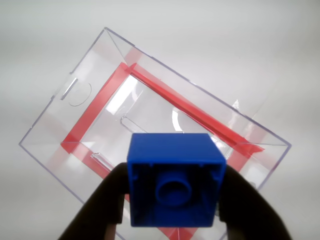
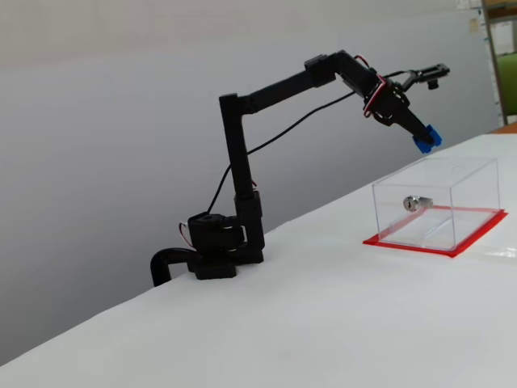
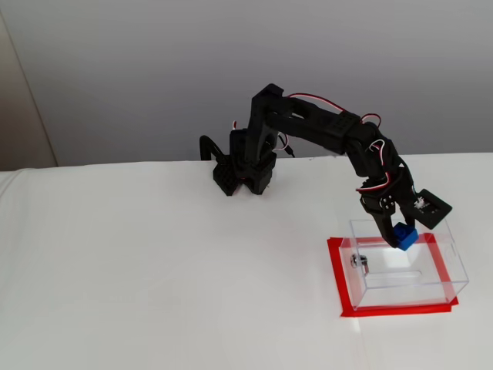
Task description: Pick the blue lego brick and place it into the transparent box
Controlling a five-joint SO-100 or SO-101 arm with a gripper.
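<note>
Gripper (image 1: 172, 200) clamps the blue lego brick (image 1: 175, 180) above the transparent box (image 1: 75, 130); only a fixed view shows its lock (image 2: 412, 202).

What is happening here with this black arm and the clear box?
The black robot arm holds the blue lego brick in its gripper, shut on two of its sides. The brick hangs in the air above the open top of the transparent box, which stands on a red base on the white table. In the wrist view the box lies directly below the brick. The brick is not yet released, and the box looks empty inside.
</note>
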